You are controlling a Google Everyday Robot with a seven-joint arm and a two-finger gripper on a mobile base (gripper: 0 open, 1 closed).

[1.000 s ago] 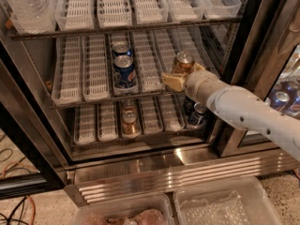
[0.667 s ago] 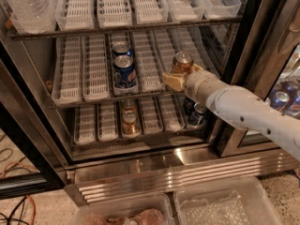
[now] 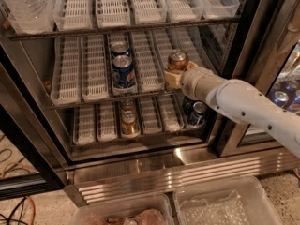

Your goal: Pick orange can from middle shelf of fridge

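Middle shelf (image 3: 66, 81) holds upright orange can (image 3: 178, 59) by gripper (image 3: 173, 78).

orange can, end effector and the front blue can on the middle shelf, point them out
orange can (image 3: 178, 60): camera view, on its top
end effector (image 3: 173, 78): camera view, on its tan tip at the orange can's front
front blue can (image 3: 123, 72): camera view, middle of its body

My hand (image 3: 174, 74) was inside the fridge (image 3: 187, 172), right of centre. Outside lay speckled floor (image 3: 283, 182), loose cables (image 3: 21, 205) at far left, two clear bins (image 3: 213, 187) below.
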